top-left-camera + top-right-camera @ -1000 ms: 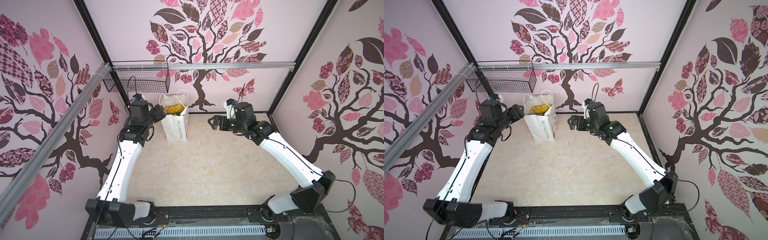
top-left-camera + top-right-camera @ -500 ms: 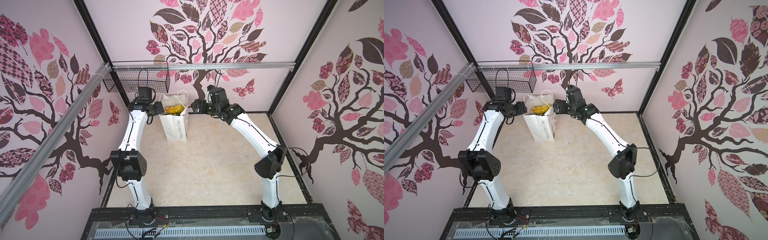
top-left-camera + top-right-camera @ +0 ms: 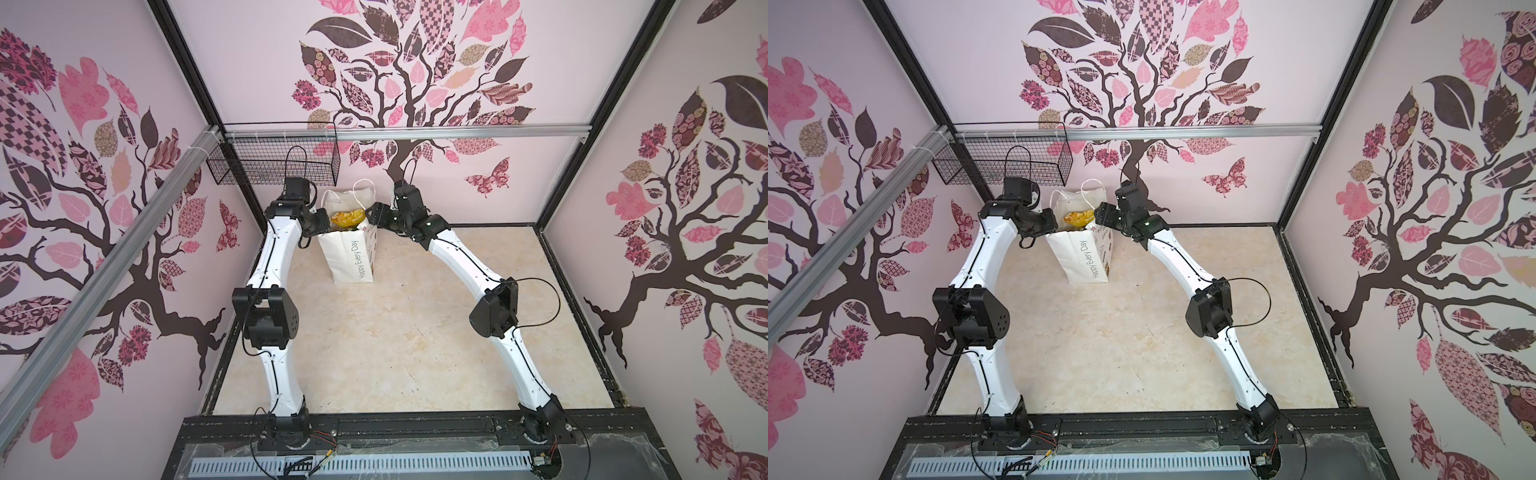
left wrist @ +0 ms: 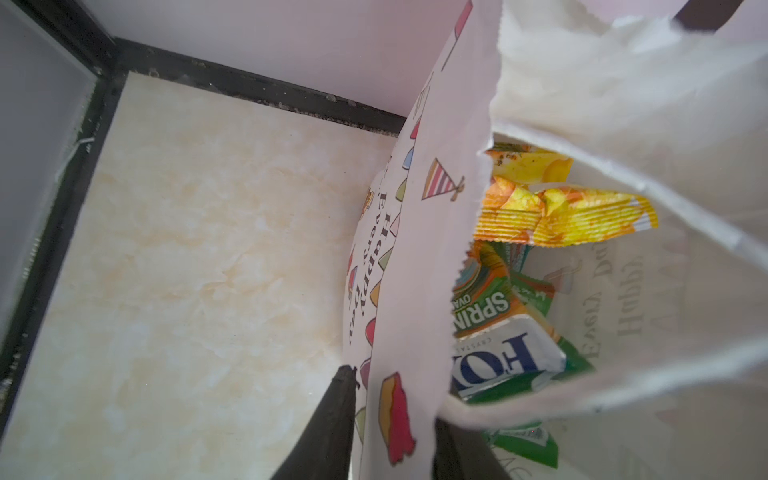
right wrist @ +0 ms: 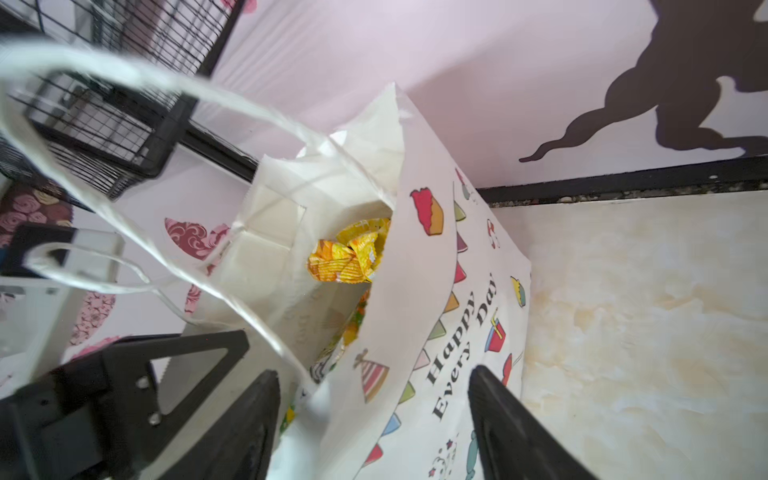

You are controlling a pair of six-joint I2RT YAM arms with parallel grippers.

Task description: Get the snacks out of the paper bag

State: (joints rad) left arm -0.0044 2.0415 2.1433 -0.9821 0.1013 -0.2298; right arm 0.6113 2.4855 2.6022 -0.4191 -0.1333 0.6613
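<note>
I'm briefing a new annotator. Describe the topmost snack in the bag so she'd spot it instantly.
Find the white paper bag standing near the back wall. Uppermost in its open mouth lies a yellow-orange packet with a ribbed seal, unlike the green FOX'S packet below.

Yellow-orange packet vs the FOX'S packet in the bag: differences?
The yellow-orange packet is crumpled, with a ribbed seam; the FOX'S packet looks flatter, white with blue lettering and green edges. The yellow-orange packet shows in both top views; the FOX'S packet only in the left wrist view. Both lie inside the paper bag.
</note>
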